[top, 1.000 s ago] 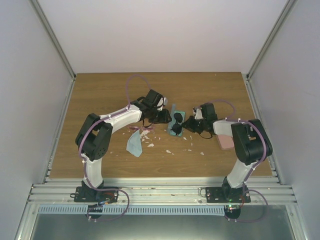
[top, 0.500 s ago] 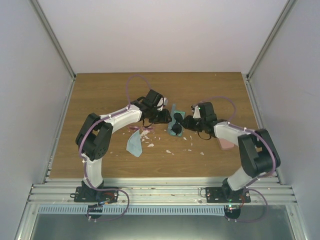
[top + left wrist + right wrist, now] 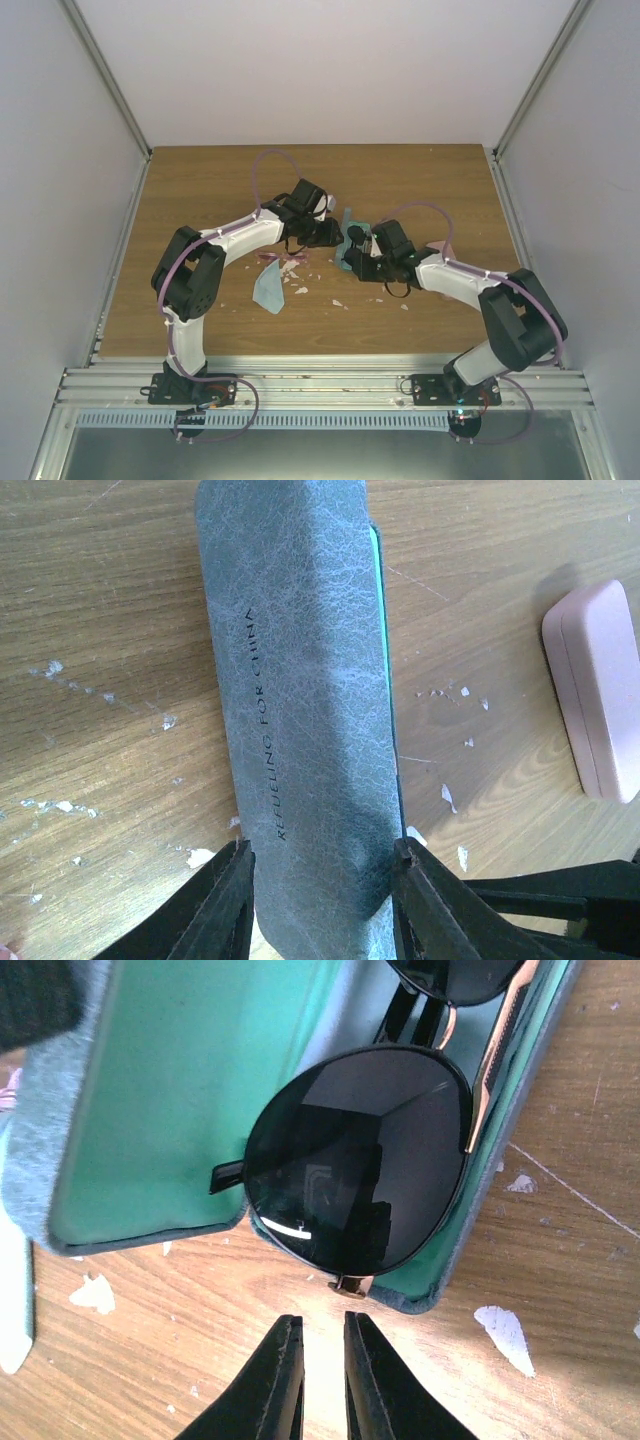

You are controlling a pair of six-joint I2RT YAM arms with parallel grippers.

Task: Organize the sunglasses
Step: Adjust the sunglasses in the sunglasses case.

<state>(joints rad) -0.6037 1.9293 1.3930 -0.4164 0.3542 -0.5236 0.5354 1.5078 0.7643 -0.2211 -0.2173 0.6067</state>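
Black right gripper point(image 3: 322, 1325) — opened to a slit, empty — has advanced to the black sunglasses point(image 3: 360, 1160), one lens overhanging the open blue-grey case point(image 3: 140, 1110) clamped by the left gripper point(image 3: 322, 880); seating them fully likely comes next.

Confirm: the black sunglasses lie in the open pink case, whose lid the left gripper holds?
No: the sunglasses lie in the blue-grey case, as the right wrist view shows; the pink case sits shut, apart. The left gripper does hold the lid.
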